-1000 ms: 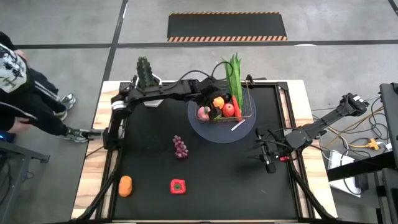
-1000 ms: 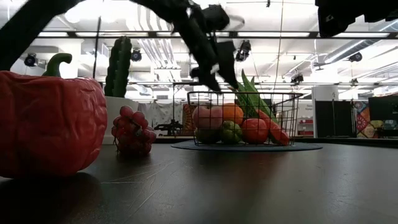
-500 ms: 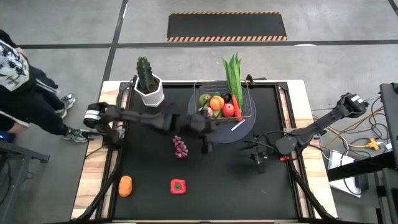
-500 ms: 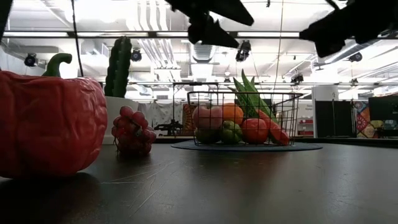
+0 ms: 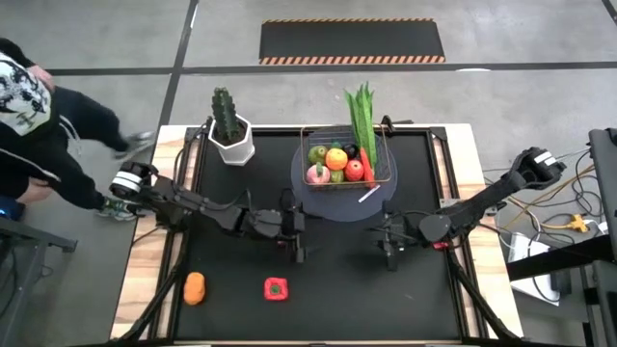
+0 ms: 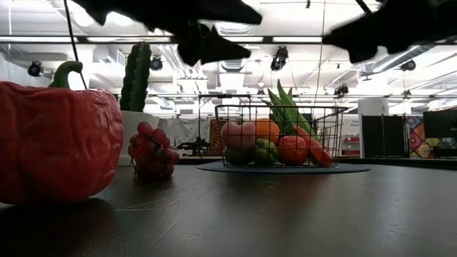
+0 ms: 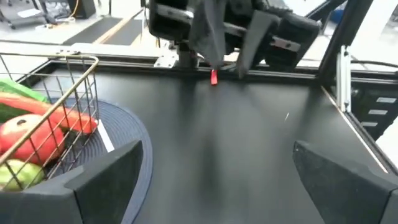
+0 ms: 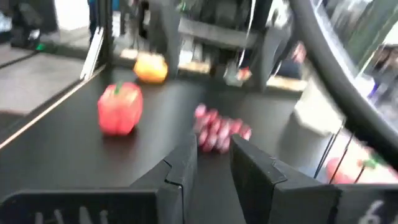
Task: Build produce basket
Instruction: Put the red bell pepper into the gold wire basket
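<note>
The wire basket (image 5: pixel 347 166) stands on a round grey disc (image 5: pixel 328 200) and holds pink, orange, red and green produce and a long leafy green (image 5: pixel 362 108). The purple grapes (image 6: pixel 151 150) lie on the black table; in the high view my left arm covers them. A red pepper (image 5: pixel 276 289) and an orange piece (image 5: pixel 195 287) lie near the front edge. My left gripper (image 5: pixel 301 234) hovers wide open above the grapes' spot, pointing toward the table's right. My right gripper (image 5: pixel 384 241) faces it from the right, fingers (image 8: pixel 180 171) a narrow gap apart, with nothing between them.
A green cactus in a white pot (image 5: pixel 231 135) stands at the far left corner. A small white strip (image 5: pixel 369 196) lies on the disc beside the basket. A person (image 5: pixel 29 116) moves past the table's left side. Bare black table (image 5: pixel 424 308) lies at the front right.
My left gripper has drawn back from over the basket toward the table's near and left side, sinking and tipping from pointing down toward level, and has stayed wide open. My right gripper has crept toward the table's left. The produce has not moved.
</note>
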Robot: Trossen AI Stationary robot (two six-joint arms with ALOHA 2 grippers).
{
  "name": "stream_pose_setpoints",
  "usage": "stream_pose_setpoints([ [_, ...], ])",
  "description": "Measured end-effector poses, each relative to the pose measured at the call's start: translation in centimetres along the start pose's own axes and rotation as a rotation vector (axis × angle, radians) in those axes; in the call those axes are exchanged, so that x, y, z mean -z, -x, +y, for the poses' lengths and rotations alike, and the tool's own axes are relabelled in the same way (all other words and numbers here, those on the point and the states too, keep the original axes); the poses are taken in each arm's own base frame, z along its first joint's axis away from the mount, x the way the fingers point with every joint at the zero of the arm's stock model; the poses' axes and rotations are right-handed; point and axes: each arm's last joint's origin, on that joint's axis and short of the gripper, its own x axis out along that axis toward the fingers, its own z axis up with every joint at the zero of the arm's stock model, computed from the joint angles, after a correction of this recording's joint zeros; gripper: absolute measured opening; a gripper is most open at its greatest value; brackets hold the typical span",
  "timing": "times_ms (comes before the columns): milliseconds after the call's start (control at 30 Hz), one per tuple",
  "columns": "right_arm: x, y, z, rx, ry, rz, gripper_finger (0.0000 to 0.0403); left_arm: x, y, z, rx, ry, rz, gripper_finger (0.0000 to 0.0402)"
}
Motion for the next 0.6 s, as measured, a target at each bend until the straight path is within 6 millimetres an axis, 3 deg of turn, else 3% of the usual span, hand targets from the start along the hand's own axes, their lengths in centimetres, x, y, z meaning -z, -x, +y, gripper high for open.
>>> stream_pose_setpoints([
  [167, -2.2, -1.2, -2.0, 0.141, 0.156, -0.175, 0.0049, 0.3, 0.4, 0.3, 0.002, 0.006, -0.027, 0.0395],
  [333, -3.5, -2.1, -4.3, 0.254, 0.248, -0.179, 0.0014, 0.1, 0.4, 0.5, -0.012, 0.018, -0.047, 0.0395],
  [600, -1.2, -1.7, -1.6, -0.131, 0.104, 0.008, 0.0009, -0.1, 0.4, 0.5, -0.01, 0.048, -0.061, 0.0396],
])
